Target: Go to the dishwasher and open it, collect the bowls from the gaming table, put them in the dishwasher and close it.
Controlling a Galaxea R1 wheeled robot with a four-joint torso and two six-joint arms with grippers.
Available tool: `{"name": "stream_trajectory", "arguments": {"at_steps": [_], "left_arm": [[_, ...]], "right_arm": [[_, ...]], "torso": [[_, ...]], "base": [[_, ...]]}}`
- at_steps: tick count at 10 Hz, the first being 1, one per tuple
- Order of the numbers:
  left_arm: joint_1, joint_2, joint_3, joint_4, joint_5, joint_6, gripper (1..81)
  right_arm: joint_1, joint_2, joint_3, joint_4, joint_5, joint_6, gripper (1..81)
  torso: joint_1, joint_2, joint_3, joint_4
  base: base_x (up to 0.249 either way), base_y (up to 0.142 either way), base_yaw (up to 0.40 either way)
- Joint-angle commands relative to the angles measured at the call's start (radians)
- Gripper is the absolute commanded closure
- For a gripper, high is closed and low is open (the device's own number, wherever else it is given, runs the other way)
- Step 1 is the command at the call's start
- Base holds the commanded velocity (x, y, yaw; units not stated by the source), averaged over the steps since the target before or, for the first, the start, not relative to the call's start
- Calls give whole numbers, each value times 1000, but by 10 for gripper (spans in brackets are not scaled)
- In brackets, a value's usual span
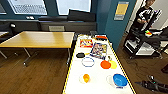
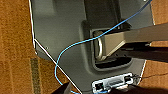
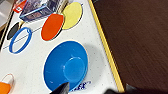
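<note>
I see the gaming table [image 1: 75, 82] stretching ahead, white-topped and yellow-edged. On it the orange plate [image 1: 105, 64] touches the yellow plate [image 1: 113, 64]; the pale blue-rimmed plate [image 1: 88, 61] sits left of them. Nearer, at the right edge, a blue bowl [image 3: 66, 66] sits empty. Game boxes [image 1: 98, 50] lie farther off. Whether either gripper is released or clenched, I cannot tell.

open white top at the gaming table [image 1: 75, 82] near edge; game boxes [image 1: 99, 50] crowd the far end.
</note>
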Motion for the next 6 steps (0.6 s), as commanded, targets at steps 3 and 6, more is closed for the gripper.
{"name": "stream_trajectory", "arguments": {"at_steps": [3,6], "left_arm": [[-12,3,-1,-5,62,-4,10],[-18,5,0,-5,64,-4,10]], "right_arm": [[165,14,-102,15,-63,53,10],[167,50,-132,9,-96,177,10]], "torso": [[0,0,0,0],[0,0,0,0]], "base": [[0,0,0],[0,0,0]]}}
